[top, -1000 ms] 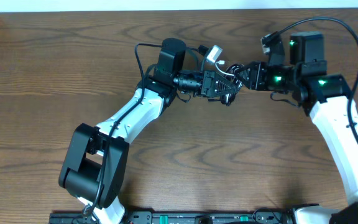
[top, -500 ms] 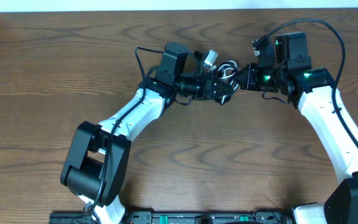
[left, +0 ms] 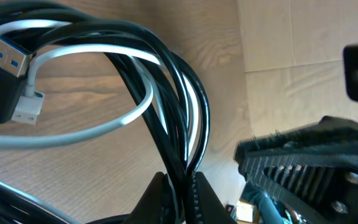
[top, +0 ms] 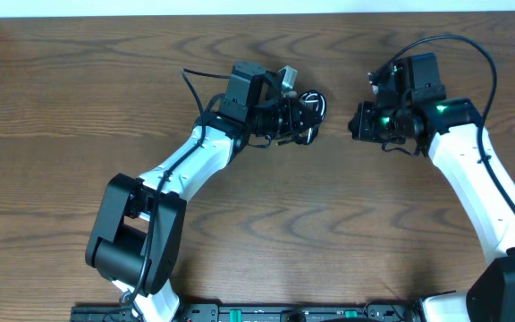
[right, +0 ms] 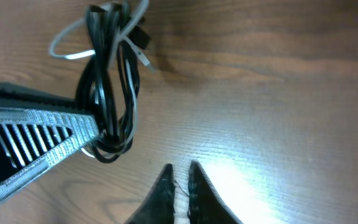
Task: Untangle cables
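Cables (top: 309,105), a looped black-and-white bundle, hang clamped in the closed left gripper (left: 179,186), which has drawn away from the right gripper (right: 180,180) since a second ago; a gap now separates them. The right jaws are nearly shut with nothing visibly held. Plug ends are partly cut off.

Both arms reached toward mid-counter, grippers facing, held apart.

The left arm (top: 181,165) is stretched up and rightward, its gripper (left: 179,190) clamped tight with the jaws nearly touching. The right arm (top: 472,179) is bent inward from the right; its gripper (right: 179,183) is seen with jaws almost together, nothing between them.
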Controlling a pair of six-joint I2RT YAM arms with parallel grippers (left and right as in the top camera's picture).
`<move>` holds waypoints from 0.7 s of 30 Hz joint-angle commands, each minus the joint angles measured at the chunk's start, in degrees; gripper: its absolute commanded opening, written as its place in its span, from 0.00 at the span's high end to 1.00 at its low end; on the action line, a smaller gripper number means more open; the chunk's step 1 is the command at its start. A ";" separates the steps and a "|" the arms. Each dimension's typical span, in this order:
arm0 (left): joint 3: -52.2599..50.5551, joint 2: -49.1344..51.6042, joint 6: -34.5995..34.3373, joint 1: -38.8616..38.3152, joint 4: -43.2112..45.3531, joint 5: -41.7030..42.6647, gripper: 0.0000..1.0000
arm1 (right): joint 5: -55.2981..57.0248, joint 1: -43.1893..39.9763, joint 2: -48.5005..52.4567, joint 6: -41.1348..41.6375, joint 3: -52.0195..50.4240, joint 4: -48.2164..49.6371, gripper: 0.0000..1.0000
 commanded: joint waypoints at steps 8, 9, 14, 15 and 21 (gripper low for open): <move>0.61 -0.70 -8.94 0.13 -0.20 8.17 0.93 | -2.69 0.68 -0.48 -0.92 0.28 8.17 0.65; 0.61 -0.70 -9.86 0.13 -0.17 8.17 0.93 | -2.89 0.68 -0.17 -0.87 0.28 8.57 0.65; 0.61 -0.70 -10.14 -0.04 -0.24 8.20 0.93 | -5.25 0.74 2.14 -0.46 0.28 9.25 0.66; 0.61 -0.70 -9.90 -0.13 -0.22 8.17 0.92 | -5.49 0.87 2.56 -0.46 0.28 9.55 0.66; 0.61 -0.70 -7.30 -0.76 -0.22 8.15 0.93 | -5.44 2.29 5.07 -0.46 0.28 12.24 0.68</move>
